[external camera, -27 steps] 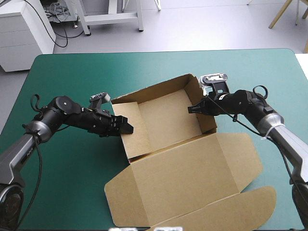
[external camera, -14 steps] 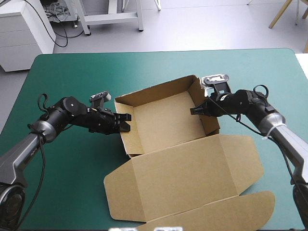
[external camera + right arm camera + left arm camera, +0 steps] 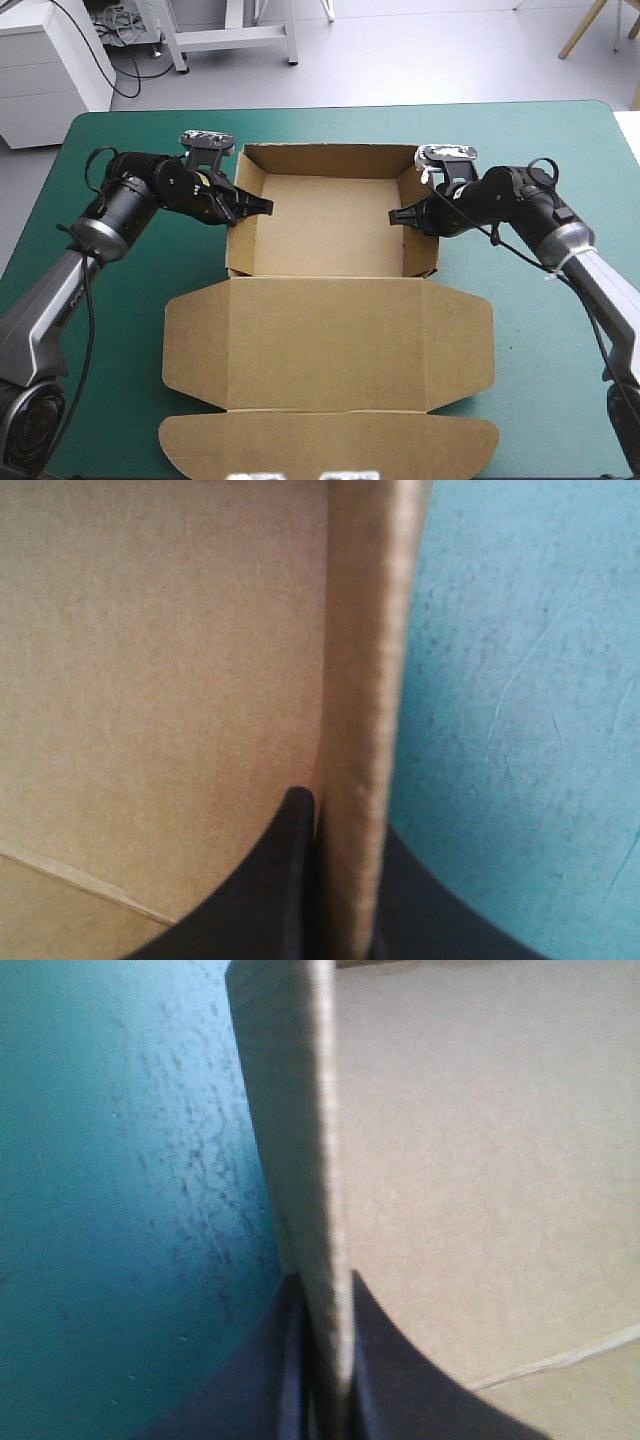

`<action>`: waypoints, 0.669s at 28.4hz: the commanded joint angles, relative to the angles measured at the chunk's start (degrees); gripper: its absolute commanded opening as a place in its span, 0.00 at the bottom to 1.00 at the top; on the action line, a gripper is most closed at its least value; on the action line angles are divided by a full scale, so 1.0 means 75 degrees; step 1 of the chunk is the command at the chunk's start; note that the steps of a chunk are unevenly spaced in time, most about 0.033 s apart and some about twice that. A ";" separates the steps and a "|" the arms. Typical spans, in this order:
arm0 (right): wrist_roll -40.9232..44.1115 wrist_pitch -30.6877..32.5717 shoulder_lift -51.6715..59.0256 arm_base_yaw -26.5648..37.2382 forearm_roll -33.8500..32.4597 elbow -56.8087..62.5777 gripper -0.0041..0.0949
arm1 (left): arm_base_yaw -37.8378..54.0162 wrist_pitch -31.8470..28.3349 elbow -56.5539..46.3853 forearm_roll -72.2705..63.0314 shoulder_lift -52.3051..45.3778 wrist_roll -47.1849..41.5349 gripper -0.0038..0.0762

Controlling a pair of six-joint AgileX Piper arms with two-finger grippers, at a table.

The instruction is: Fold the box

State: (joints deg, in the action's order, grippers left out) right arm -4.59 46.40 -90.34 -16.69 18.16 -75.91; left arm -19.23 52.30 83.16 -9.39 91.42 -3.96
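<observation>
box [image 3: 330,220] sat on the teal-green surface [image 3: 330,125] as an open tray, lid flat. left jaws were nearly closed, pinching the left wall [image 3: 325,1160] between them; right jaws likewise on the right wall [image 3: 365,680]. Probably to keep both walls upright and square.

box [image 3: 330,225] — swung round, now square-on | left jaws — carried farther back

— Colours on your feed?
— I log: box [image 3: 330,320], plain brown board, inside and out. Table [image 3: 540,150] cover, plain teal-green. Left pincer [image 3: 262,206] and right pincer [image 3: 399,216], both black.
</observation>
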 commanded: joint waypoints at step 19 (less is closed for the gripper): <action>0.0612 0.2206 -0.0149 -0.0099 -0.0703 -0.0378 0.04 | -0.1003 0.0768 0.0850 0.0743 0.0838 -0.0274 0.04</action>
State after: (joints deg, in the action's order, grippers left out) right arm 3.76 61.89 -93.67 -16.75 9.61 -76.83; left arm -26.57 61.93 87.16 -4.95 100.49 -7.64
